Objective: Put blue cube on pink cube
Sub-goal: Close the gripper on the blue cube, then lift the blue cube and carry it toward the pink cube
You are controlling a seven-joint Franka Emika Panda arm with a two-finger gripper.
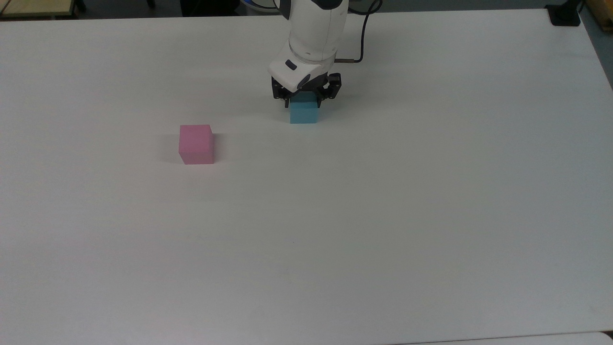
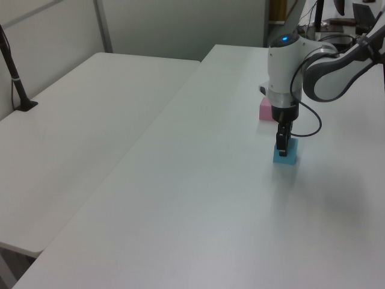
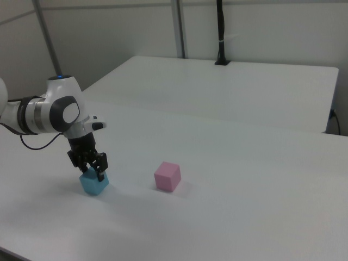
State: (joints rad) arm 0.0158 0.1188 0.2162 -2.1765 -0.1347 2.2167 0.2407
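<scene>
While the white table [image 1: 383, 215] spreads across most of the top view, a second white table [image 2: 90, 108] sits beside it on the left view's left, and the same neighbouring surface shows behind it in the right view. On that far table a black pole [image 3: 221, 32] stands upright in the right view, and a similar black pole [image 2: 13, 72] leans at the left view's left edge. Over the main table the white robot arm [image 1: 313, 28] reaches down from the top view's upper edge, with a thin black cable [image 1: 359, 38] looping off its wrist. Its black gripper [image 1: 305, 99] points straight down, and its fingers [image 3: 100, 173] stand on either side of the upper part of the blue cube [image 1: 303, 113], drawn in against its sides so that they seem to clasp it. That cube rests on the table, low under the gripper in every view [image 2: 286, 155] [image 3: 93, 184]. Well apart from it, toward the top view's left and a little lower, the pink cube [image 1: 196, 143] sits alone on the table; in the right view it lies to the blue cube's right [image 3: 167, 176], and in the left view it is partly hidden behind the arm [image 2: 263, 109].
</scene>
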